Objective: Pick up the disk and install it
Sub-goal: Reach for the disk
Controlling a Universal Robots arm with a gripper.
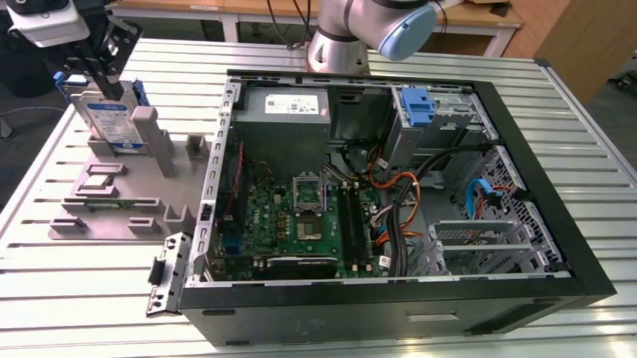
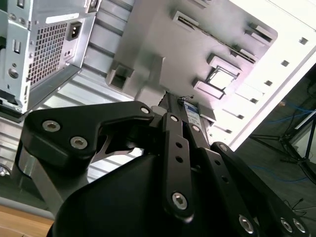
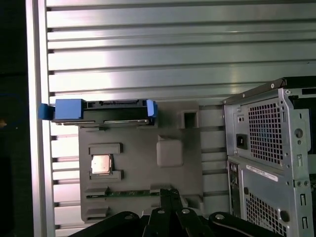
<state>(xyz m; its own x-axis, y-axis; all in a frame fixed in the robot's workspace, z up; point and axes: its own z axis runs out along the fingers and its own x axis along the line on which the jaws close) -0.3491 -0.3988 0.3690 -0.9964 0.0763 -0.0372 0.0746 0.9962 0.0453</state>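
The disk stands on edge in a slot at the far end of a grey fixture, on the exterior view's left. It is silver with a white-and-blue label and a blue carrier. My gripper hangs just over its upper edge, fingers together with nothing between them. In the first wrist view the disk shows edge-on with blue ends, apart from my gripper. In the second wrist view the gripper points at the fixture.
An open computer case lies on the slatted metal table, on the exterior view's right. Inside are a motherboard, cables, a grey power supply and an upright blue bracket. The fixture also holds a processor chip and a memory stick.
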